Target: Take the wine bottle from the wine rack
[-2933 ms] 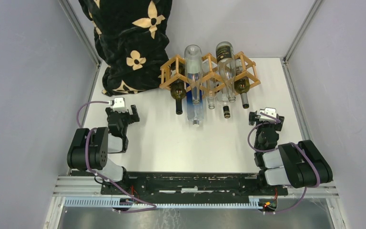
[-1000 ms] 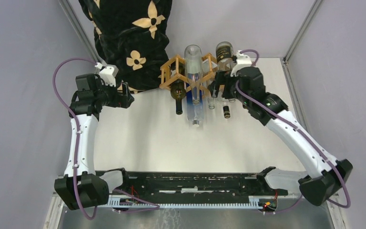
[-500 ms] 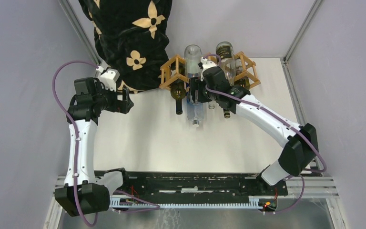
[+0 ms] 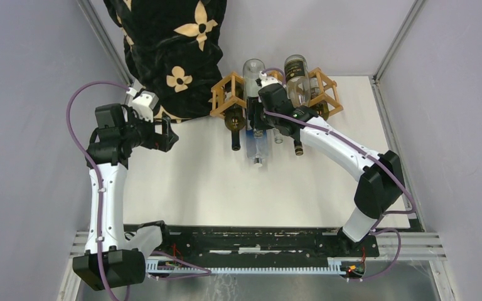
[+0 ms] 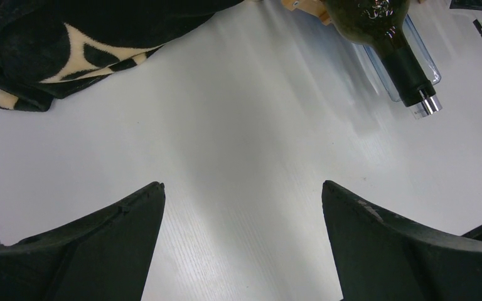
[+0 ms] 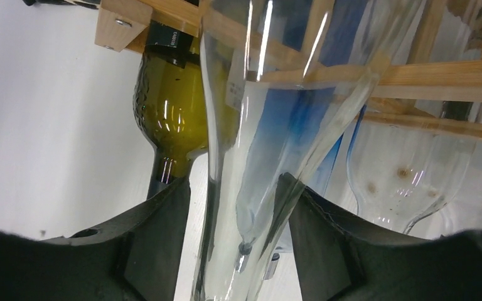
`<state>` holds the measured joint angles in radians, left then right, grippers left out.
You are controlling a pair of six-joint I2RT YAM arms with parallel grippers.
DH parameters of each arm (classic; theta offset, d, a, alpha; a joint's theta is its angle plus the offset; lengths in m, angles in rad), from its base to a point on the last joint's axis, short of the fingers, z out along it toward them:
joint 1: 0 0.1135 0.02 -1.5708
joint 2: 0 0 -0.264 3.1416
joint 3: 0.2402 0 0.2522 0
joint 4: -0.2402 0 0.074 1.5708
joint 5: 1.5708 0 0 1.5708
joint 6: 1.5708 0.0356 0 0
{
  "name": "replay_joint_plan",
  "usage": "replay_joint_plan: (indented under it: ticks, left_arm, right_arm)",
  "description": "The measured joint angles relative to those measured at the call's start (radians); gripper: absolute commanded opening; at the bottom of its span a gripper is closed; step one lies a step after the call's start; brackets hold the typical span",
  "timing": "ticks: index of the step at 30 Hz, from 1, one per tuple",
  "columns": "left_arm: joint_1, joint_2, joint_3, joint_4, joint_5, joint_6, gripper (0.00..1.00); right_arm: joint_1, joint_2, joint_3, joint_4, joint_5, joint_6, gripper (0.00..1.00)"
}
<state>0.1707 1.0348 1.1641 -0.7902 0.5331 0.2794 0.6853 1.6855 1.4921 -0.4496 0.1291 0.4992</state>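
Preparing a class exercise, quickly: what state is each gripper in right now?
Left gripper: open, holding nothing.
Right gripper: open around the neck of the clear bottle, not yet clamped; a gap shows on one side.

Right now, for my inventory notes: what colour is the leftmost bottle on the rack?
Dark olive-green bottle; clearest in the right wrist view.

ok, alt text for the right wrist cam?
The right hand straddles the neck of a clear glass bottle lying in the wooden wine rack, one finger on each side; whether it grips yet is unclear. A dark green bottle sits in the next cell, with the white table behind.
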Motion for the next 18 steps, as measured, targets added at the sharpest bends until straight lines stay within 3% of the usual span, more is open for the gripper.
replay_joint_plan:
  ticks: [2,14,18]
  left_arm:
    - [0.0,-0.004,0.0,-0.001,0.002,0.0,1.0]
    - [0.0,-0.035,0.0,-0.002,0.025,0.002,1.0]
    - [0.0,-0.048,-0.004,-0.002,0.03,0.014,1.0]
  right_arm:
    - [0.0,0.005,0.0,0.0,0.005,0.002,0.56]
    - [-0.026,0.001,-0.009,0.003,0.005,0.055,0.0]
    - [-0.041,-0.023,-0.035,0.026,-0.041,0.061,0.0]
